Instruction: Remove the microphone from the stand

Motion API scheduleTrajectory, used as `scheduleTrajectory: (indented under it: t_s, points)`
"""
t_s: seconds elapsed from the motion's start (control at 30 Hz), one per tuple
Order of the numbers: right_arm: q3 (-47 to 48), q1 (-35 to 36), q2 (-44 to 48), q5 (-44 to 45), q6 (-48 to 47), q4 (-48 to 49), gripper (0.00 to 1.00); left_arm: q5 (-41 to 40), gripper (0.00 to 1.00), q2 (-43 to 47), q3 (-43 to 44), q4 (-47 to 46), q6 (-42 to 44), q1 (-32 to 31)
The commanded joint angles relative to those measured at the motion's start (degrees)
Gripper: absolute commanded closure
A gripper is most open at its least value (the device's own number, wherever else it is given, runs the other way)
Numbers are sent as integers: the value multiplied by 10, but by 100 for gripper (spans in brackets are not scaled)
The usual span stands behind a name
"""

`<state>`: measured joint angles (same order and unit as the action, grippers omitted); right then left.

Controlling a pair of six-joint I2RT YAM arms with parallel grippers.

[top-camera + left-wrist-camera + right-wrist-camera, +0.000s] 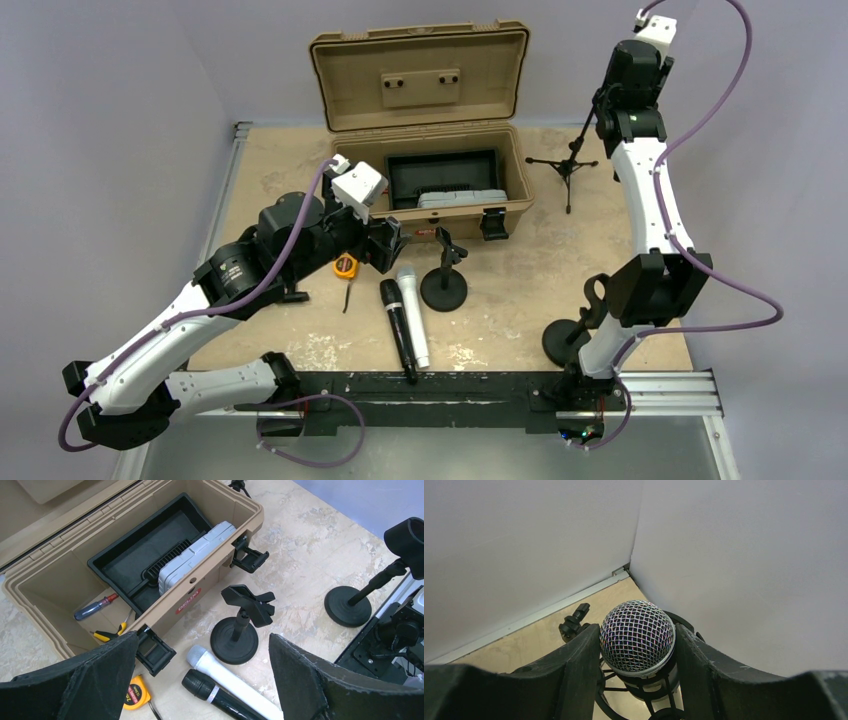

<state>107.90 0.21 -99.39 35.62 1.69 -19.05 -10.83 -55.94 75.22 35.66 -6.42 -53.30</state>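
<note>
A microphone with a silver mesh head (637, 627) sits in a black shock mount (649, 692) on top of the tripod stand (568, 165) at the back right. My right gripper (638, 642) is raised over the stand (612, 98), its two fingers pressed against either side of the mesh head. The top view hides the microphone behind the gripper. My left gripper (203, 639) is open and empty, hovering (385, 245) above a white microphone (230, 680) and a black microphone (210, 692) that lie on the table.
An open tan toolbox (520, 165) with a black tray stands at the back centre. An empty clip stand (444, 285) stands by the lying microphones. Another round-base stand (565, 340) is near the right arm's base. A yellow tape measure (345, 266) lies left.
</note>
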Motion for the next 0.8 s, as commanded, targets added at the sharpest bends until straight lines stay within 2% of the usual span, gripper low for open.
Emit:
scheduleTrajectory:
  t_s: [0.0,0.07,0.27,0.6,0.77]
  points:
    - [31,0,-2,6,-14,18,66,6,1,1,3,-18,-5,1]
    - [42,0,-3,6,-22,18,69,6,1,1,3,-18,-5,1]
    - [82,16,-9,15,-42,17,86,4,1,0,4,-17,-4,1]
    - [111,29,3,24,-63,54,99,1,1,-1,3,-17,-3,1]
    - [131,48,13,29,-86,93,100,1,1,-2,3,-18,-3,1]
